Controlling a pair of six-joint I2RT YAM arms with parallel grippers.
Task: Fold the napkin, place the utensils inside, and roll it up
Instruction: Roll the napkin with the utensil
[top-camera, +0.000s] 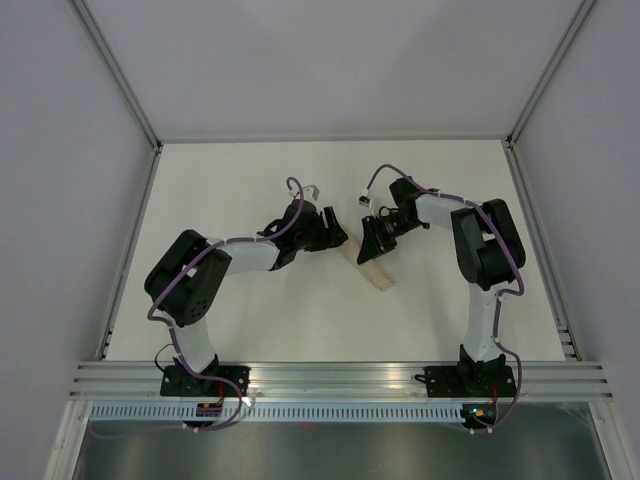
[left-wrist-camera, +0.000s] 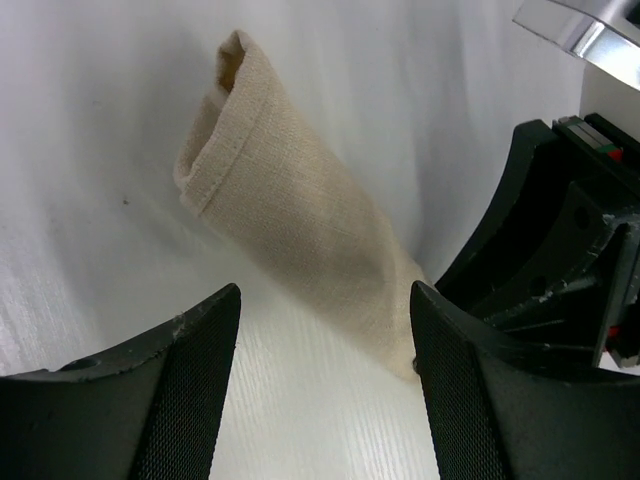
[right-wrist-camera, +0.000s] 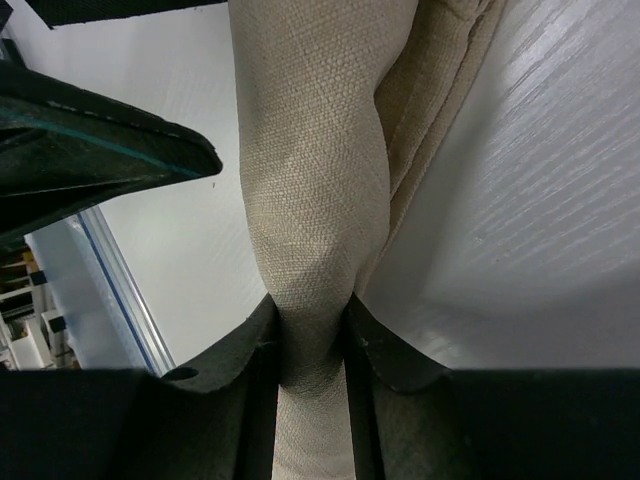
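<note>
Napkin (top-camera: 378, 275) in tan cloth lies as a rolled tube near the middle of the white tabletop (top-camera: 300, 310), slanting from the far left down to the near right, between the two pincers. From above it shows only as a small pale strip, half covered by the right pincer (top-camera: 372, 250). The right wrist view shows what the top view cannot: that pincer is clamped on the napkin, its two black fingers squeezing the middle of the roll into a narrow waist, with looser folds of cloth beside it on the right. The left wrist view gives one end of the roll, an open mouth with layered edges, lying flat on the tabletop. There the left pincer (left-wrist-camera: 325, 300) stands with its fingers spread wide, gripping nothing, the roll lying beyond the gap between them; whether either finger touches the cloth I cannot tell.

Counted: one napkin, two arms, two pincers. Purple cables (top-camera: 292, 185) loop along both arms, and a ribbed metal rail (top-camera: 340, 378) runs along the near edge. A black shape juts in at the upper left of the right wrist view and hides the tabletop behind it; which part it is I cannot tell
</note>
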